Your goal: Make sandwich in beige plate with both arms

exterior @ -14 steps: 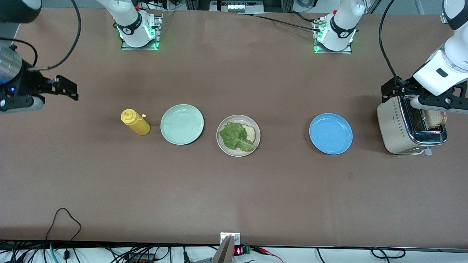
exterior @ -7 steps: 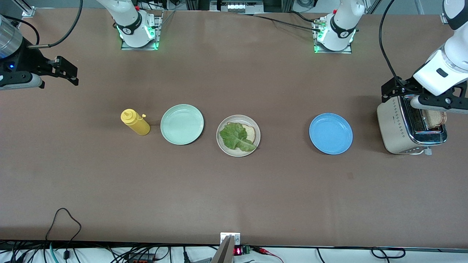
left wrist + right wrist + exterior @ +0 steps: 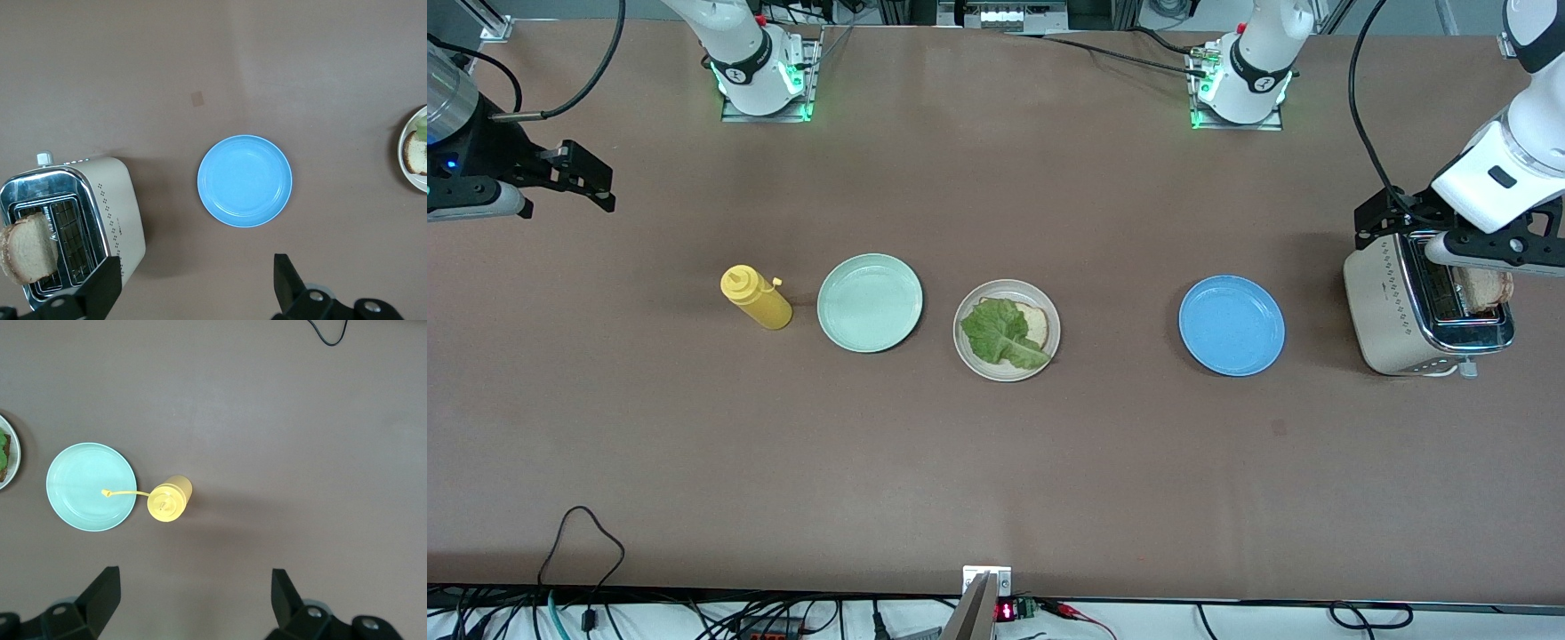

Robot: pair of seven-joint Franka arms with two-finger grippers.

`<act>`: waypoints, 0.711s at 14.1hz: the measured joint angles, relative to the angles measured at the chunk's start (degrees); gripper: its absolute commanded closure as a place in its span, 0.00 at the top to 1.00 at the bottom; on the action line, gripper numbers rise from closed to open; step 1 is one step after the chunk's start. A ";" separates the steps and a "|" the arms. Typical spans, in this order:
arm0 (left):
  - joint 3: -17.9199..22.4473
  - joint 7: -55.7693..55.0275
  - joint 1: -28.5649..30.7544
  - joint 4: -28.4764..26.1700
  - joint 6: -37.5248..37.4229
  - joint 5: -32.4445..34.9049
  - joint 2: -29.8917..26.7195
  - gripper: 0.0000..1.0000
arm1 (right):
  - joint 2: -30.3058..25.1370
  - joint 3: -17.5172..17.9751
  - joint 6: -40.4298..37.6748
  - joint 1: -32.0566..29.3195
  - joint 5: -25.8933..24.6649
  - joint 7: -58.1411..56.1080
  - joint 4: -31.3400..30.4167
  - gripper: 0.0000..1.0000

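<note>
My sandwich is only half made. The beige plate (image 3: 1007, 374) sits in the middle of the surface, between the mint-green plate (image 3: 869, 302) and the blue plate (image 3: 1232, 324). On it lies one slice of bread (image 3: 1034, 325) with a green lettuce leaf (image 3: 1000, 333) on top. There is no second slice on the leaf yet, so the top is missing.

I think that top slice is the toast (image 3: 27, 250) poking up out of the toaster (image 3: 1392, 307) at my left arm's end of the surface. My left pincer (image 3: 197, 283) hangs over the toaster, wide open, with nothing in it. It has not grabbed the toast.

My right pincer (image 3: 193, 600) is up in the air over the bare surface at my right arm's end, near the yellow squeeze bottle (image 3: 755, 298). It is wide open too and holds nothing. That arm is just waiting.

So what is left, I think, is to pick the toast out of the toaster, carry it to the beige plate, and lay it on the lettuce.
</note>
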 measured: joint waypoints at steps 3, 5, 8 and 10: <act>0.00 0.00 0.00 0.00 0.00 0.00 0.00 1.00 | 0.00 -0.18 0.17 -0.02 1.54 4.21 0.00 1.00; 0.00 0.00 0.00 0.00 0.00 0.00 0.00 1.00 | 0.00 -0.19 0.28 -0.03 1.81 6.72 0.00 1.00; 0.00 0.00 0.00 0.00 0.00 0.00 0.00 1.00 | 0.00 -0.26 0.31 -0.65 1.84 7.12 0.00 1.00; 0.00 0.00 0.00 0.00 0.00 0.00 0.00 1.00 | 0.00 -0.26 0.39 -1.04 1.88 7.12 0.01 1.00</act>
